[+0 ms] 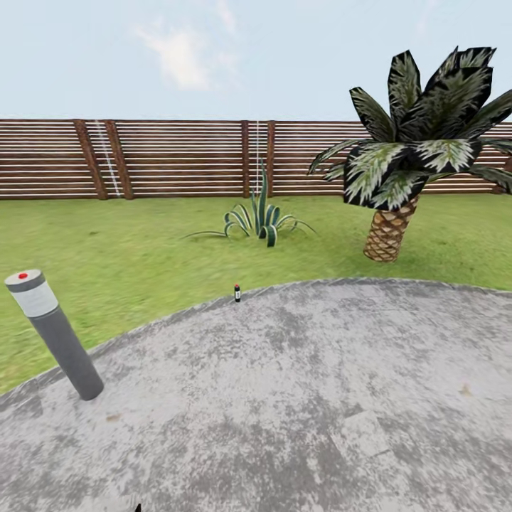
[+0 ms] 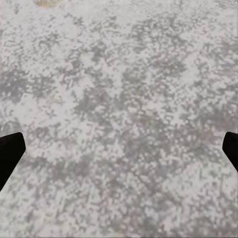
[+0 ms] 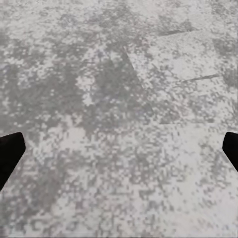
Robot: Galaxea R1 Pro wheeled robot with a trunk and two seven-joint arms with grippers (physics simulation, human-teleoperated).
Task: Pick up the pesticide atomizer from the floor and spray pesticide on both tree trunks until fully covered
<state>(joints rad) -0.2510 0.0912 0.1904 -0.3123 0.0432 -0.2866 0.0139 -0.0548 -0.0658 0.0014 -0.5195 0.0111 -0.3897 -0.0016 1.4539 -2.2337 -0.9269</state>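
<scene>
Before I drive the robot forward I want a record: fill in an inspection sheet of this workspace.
Surface: grey stone paving, green lawn beyond.
Job's things: pesticide atomizer upright at the paving's far edge.
Clutter: grey bollard light at the left.
Grippers: left gripper and right gripper open, over paving.
Cables: nothing seen.
Surroundings: slat fence, short palm, spiky plant.

- The bottle (image 1: 237,293) at the paving's edge is too small to make out its label or spray head.
- The palm (image 1: 419,153) has fronds cut off at the right edge.
- Each wrist view shows just the dark fingertips (image 2: 10,151) (image 3: 10,151), cut off by the side edges.
</scene>
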